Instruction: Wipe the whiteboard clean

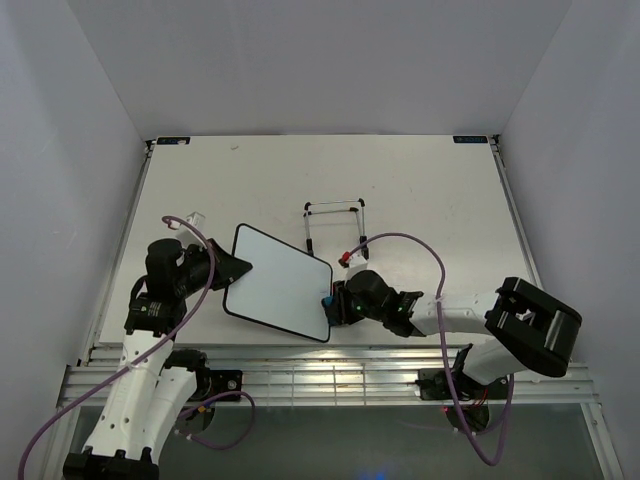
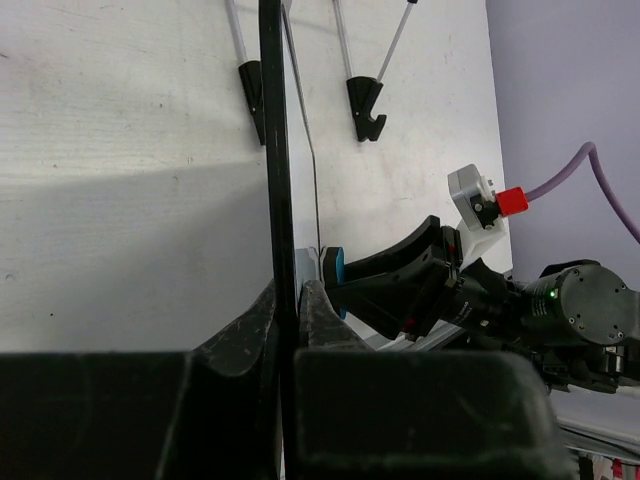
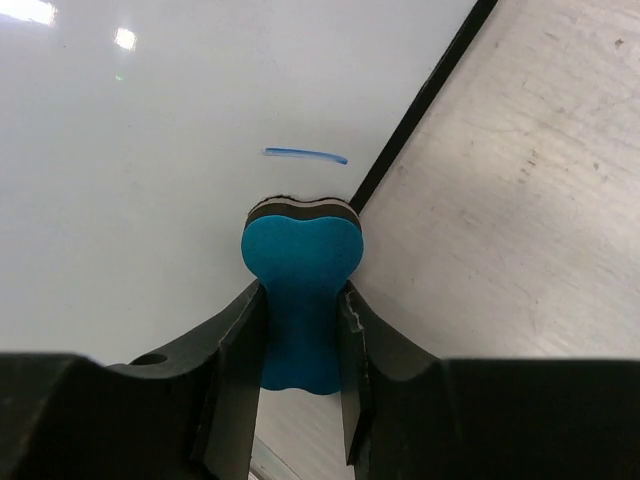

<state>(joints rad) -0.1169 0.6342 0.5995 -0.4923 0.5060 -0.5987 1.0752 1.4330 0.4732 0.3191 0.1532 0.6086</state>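
Note:
The whiteboard [image 1: 278, 281], white with a thin black frame, is held tilted above the table. My left gripper [image 1: 238, 265] is shut on its left edge; in the left wrist view the frame [image 2: 276, 180] runs edge-on between my fingers. My right gripper [image 1: 332, 303] is shut on the blue bone-shaped eraser [image 3: 299, 290], whose dark felt end presses on the board [image 3: 150, 180] near its lower right edge. One short blue stroke [image 3: 305, 155] sits just beyond the eraser. The eraser also shows in the left wrist view [image 2: 337, 281].
The silver-grey wire stand [image 1: 335, 222] stands on the table behind the board; its hooked feet [image 2: 365, 107] show in the left wrist view. The table's near edge has metal rails [image 1: 330, 365].

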